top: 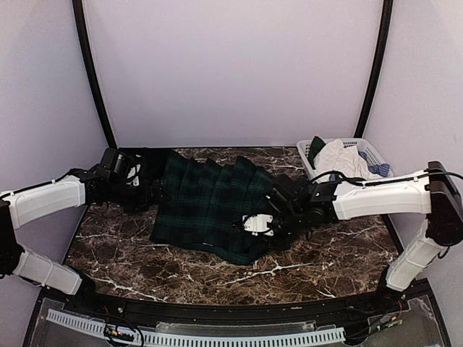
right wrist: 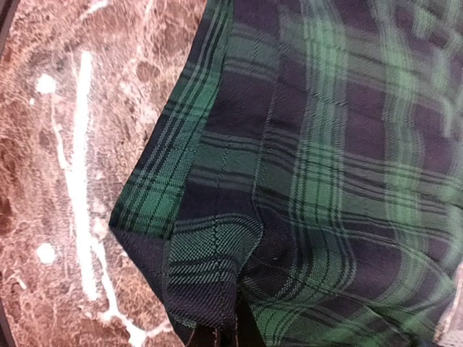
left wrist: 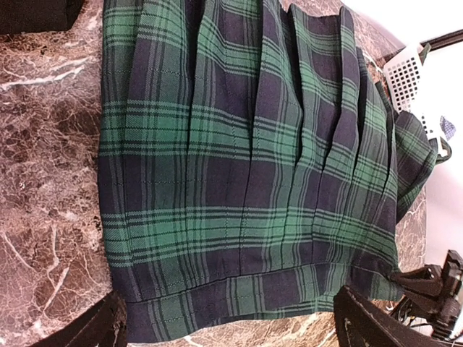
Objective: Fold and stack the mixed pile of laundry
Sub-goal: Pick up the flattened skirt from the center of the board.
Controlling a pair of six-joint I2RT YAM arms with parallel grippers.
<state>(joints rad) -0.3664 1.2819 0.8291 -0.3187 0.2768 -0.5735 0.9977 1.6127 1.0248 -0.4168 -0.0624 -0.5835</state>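
The green-and-navy tartan pleated skirt (top: pixel 210 199) (left wrist: pixel 246 159) (right wrist: pixel 325 144) lies spread flat across the middle of the marble table (top: pixel 130 253). My left gripper (top: pixel 152 189) (left wrist: pixel 231 329) stands open at the skirt's left end. Its two fingers straddle the waistband, with nothing pinched between them. My right gripper (top: pixel 249 225) (right wrist: pixel 235 334) is at the skirt's near right corner, shut on a bunched fold of the tartan cloth. That fold hides its fingertips. More of the laundry pile sits in the basket: a white garment (top: pixel 340 159) and a bluish item (top: pixel 377 170).
The white slatted basket (top: pixel 372 148) (left wrist: pixel 409 72) stands at the back right corner. A black shape (left wrist: pixel 36 14) lies at the back left, beyond the skirt's edge. Bare marble shows in front of the skirt and to its left.
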